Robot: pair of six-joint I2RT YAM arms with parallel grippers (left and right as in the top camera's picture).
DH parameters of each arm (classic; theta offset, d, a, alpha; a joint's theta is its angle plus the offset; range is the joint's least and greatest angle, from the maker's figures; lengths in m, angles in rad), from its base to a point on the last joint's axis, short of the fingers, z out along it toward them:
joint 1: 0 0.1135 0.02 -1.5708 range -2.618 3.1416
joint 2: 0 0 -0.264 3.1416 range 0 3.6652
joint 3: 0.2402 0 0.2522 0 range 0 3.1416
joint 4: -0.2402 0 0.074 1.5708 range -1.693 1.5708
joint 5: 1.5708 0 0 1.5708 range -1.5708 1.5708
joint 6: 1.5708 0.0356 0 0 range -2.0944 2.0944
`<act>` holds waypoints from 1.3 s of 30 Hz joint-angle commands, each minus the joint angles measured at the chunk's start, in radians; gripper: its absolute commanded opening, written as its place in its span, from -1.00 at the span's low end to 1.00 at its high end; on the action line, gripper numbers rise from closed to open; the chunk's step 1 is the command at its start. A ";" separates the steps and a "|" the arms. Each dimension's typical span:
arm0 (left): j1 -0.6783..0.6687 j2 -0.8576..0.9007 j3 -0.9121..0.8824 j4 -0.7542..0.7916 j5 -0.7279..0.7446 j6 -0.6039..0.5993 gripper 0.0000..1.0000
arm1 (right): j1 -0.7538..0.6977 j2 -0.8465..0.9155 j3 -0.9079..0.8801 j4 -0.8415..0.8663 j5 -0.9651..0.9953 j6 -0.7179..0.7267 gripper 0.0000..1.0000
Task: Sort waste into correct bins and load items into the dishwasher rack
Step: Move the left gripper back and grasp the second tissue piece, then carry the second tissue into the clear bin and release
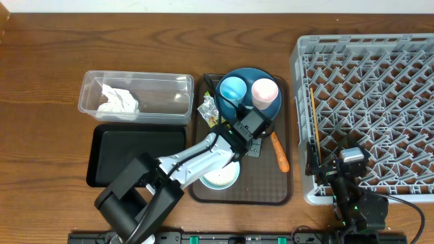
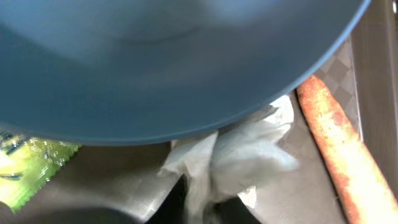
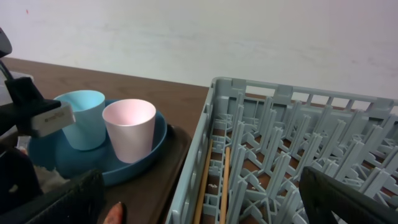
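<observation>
Bench (image 1: 54,47): dark brown wood with plain grain; a pale blank wall stands beyond its far edge in the right wrist view. Bare wood runs along the far edge and down the left side. Far left: clear tub (image 1: 135,95) holding a crumpled white napkin (image 1: 119,102). Just near of it, almost touching: shallow black tray (image 1: 135,152). Centre: brown serving tray (image 1: 285,183), its right edge close beside the rack with only a narrow strip of bench between. At its far end is a dark blue plate (image 1: 261,74) carrying a light blue cup (image 1: 232,88) and a pink cup (image 1: 264,90), side by side and upright. Snack wrapper (image 1: 207,108): on the serving tray at the plate's left rim. Carrot (image 1: 280,154): loose on the serving tray, right of centre. Pale bowl (image 1: 220,179): at the near end, partly under the left arm. Right: grey rack (image 1: 380,102), reaching the bench's right side, with two thin wooden sticks (image 1: 313,122) lying along its left wall. Left gripper (image 1: 252,129): at the plate's near rim, above a crumpled pale wad (image 2: 236,152) that sits between wrapper and carrot; whether paper or foil cannot be told; the fingers are nearly closed. Right gripper (image 3: 200,186): at the rack's near left corner, fingers spread wide, holding nothing.
</observation>
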 commanded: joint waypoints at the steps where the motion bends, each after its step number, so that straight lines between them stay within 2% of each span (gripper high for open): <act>1: 0.000 -0.006 0.020 -0.010 -0.008 0.000 -0.88 | 0.005 -0.005 -0.002 -0.003 0.002 -0.009 0.99; 6: 0.006 -0.101 0.021 -0.051 -0.009 0.001 -0.88 | 0.005 -0.005 -0.002 -0.003 0.002 -0.009 0.98; 13: 0.069 -0.351 0.021 -0.091 -0.021 0.010 -0.88 | 0.005 -0.005 -0.002 -0.003 0.002 -0.009 0.99; 20: 0.244 -0.510 0.021 -0.172 -0.204 0.011 -0.87 | 0.005 -0.005 -0.002 -0.003 0.002 -0.009 0.99; 30: 0.536 -0.431 0.019 -0.175 -0.222 0.018 -0.86 | 0.005 -0.005 -0.002 -0.003 0.002 -0.009 0.99; 39: 0.674 -0.257 0.019 -0.095 -0.222 0.016 -0.86 | 0.005 -0.005 -0.002 -0.003 0.002 -0.009 0.99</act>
